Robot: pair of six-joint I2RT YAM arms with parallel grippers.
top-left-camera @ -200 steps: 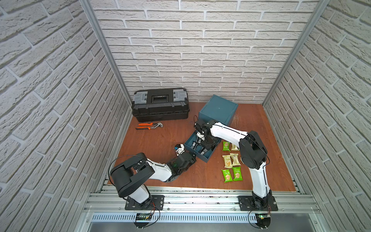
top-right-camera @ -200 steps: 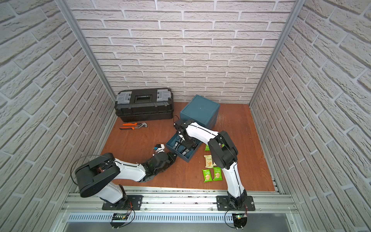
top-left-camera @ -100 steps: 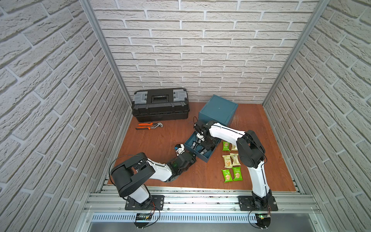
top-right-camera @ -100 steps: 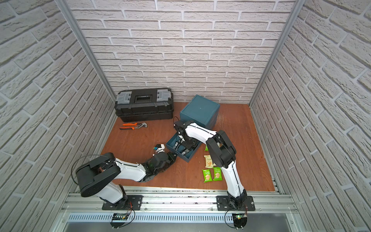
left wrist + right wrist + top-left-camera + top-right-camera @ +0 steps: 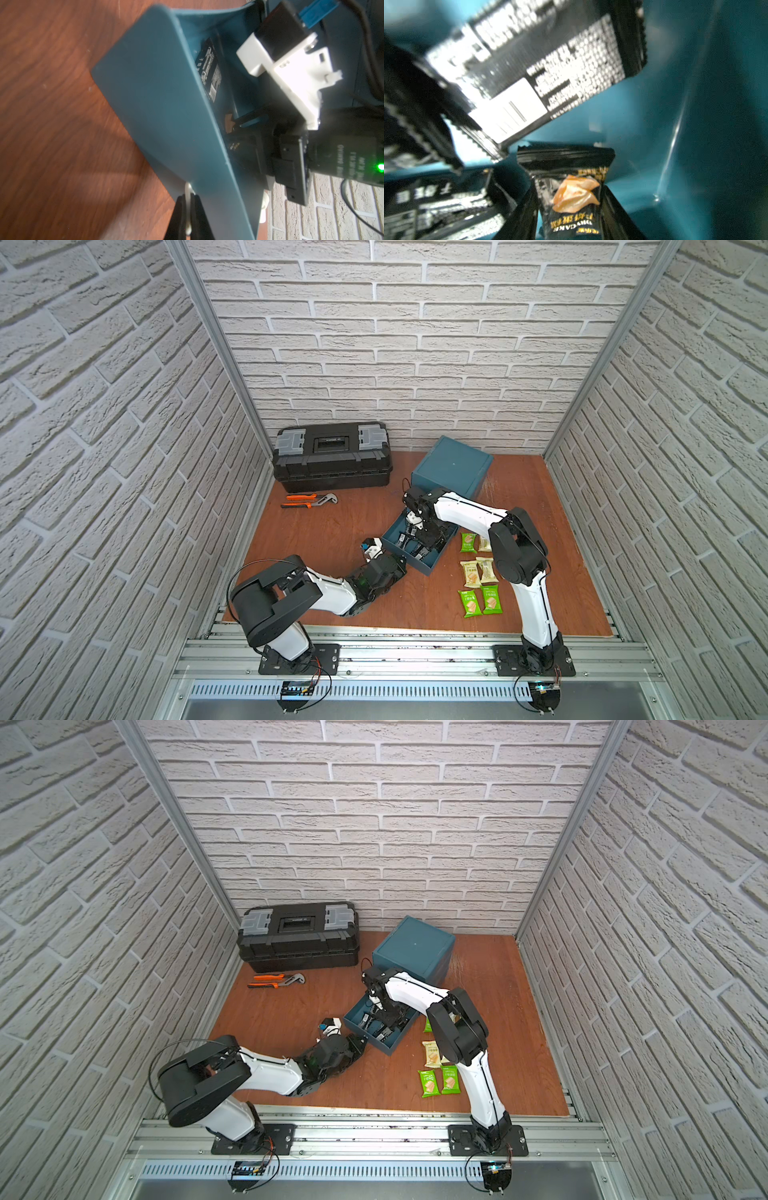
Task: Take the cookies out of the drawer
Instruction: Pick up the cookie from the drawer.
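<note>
- left gripper (image 5: 188, 207) is clamped tight on the thin white handle (image 5: 188, 188) of the drawer (image 5: 158, 99)
- in both top views the drawer sticks out from the blue cabinet (image 5: 451, 466), open on the wooden table (image 5: 332, 539)
- right gripper (image 5: 569, 220) is down inside the drawer, with its fingers (image 5: 517, 218) either side of a black packet (image 5: 575, 193); honestly can't tell if it's squeezing it
- more black packets (image 5: 529, 62) are in the drawer next to it, one barcode side showing
- six cookies (image 5: 471, 574), green and cream, lie in pairs on the table just beside the drawer, near the right arm
- toolbox (image 5: 332, 456) and pliers (image 5: 309, 500) sit by the back wall, well apart from all that
</note>
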